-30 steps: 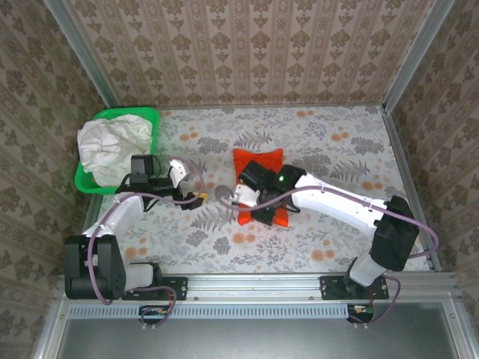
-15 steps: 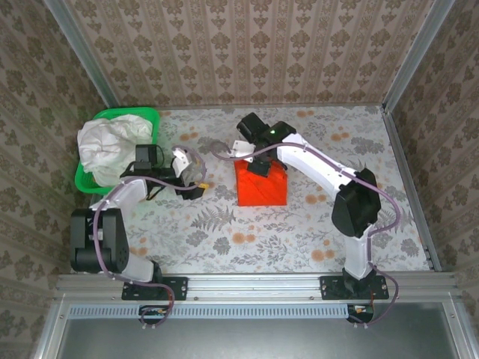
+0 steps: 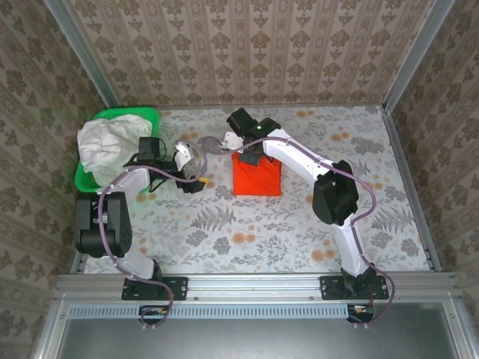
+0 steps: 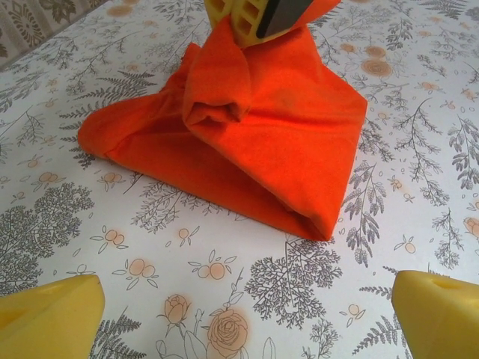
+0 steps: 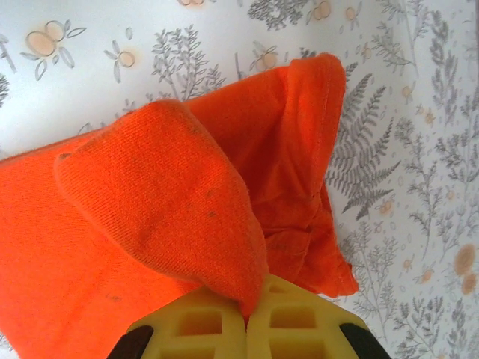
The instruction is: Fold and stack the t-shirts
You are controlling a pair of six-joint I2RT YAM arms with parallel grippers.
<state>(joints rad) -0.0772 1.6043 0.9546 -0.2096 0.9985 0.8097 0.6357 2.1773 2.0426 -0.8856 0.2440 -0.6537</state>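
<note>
Orange t-shirt (image 3: 257, 178) on table (image 3: 324, 244), middle toward far edge, partly folded into squarish block, far flap pulled up into peak. Right gripper (image 5: 247, 313) clamped on that flap, over shirt's far end. Left gripper (image 3: 196, 170) spread wide, holding nothing, just left of shirt, facing its side. White t-shirt (image 3: 111, 146) bunched in green basket (image 3: 153, 114), far-left corner. Fold line seems to run left-right; right arm nearer.

The orange t-shirt (image 4: 292, 149) is made of matt knitted cloth. The worktop (image 4: 224, 299) is covered by a smooth printed sheet. The basket (image 3: 153, 116) is moulded plastic.
</note>
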